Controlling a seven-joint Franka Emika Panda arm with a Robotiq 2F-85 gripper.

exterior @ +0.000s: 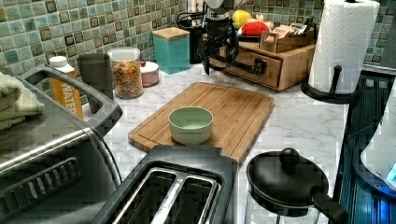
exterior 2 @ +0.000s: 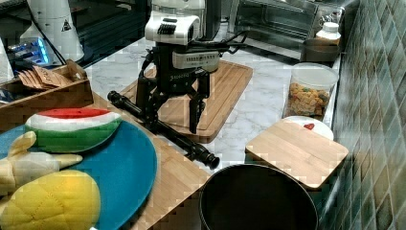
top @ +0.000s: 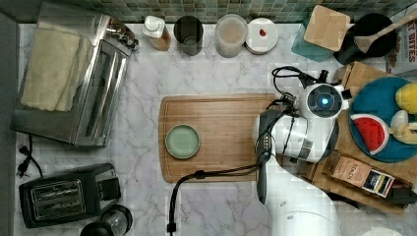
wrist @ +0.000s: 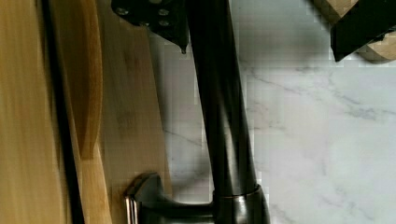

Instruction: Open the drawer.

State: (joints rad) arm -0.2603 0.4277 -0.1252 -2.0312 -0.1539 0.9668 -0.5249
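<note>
The drawer (exterior: pixel 273 65) is a light bamboo front set in a wooden box, and it looks pushed in level with the box. Its long black bar handle (exterior 2: pixel 178 140) runs along the front on two posts. My gripper (exterior 2: pixel 170 125) hangs point-down over the handle, open, one finger on each side of the bar. In the wrist view the handle (wrist: pixel 219 107) passes between my fingertips (wrist: pixel 159 18), close to one of them and far from the other. The drawer front (wrist: pixel 126 116) lies just behind the bar. In the left view my gripper (exterior: pixel 218 65) stands at the handle's far end.
A brown cutting board (top: pixel 221 118) with a green bowl (top: pixel 182 141) lies in front of the drawer. On the box sit a blue plate (top: pixel 381 105) of toy fruit and a tray of packets (top: pixel 361 174). A paper towel roll (exterior: pixel 343 44) stands nearby. Jars (top: pixel 231 34) line the back wall.
</note>
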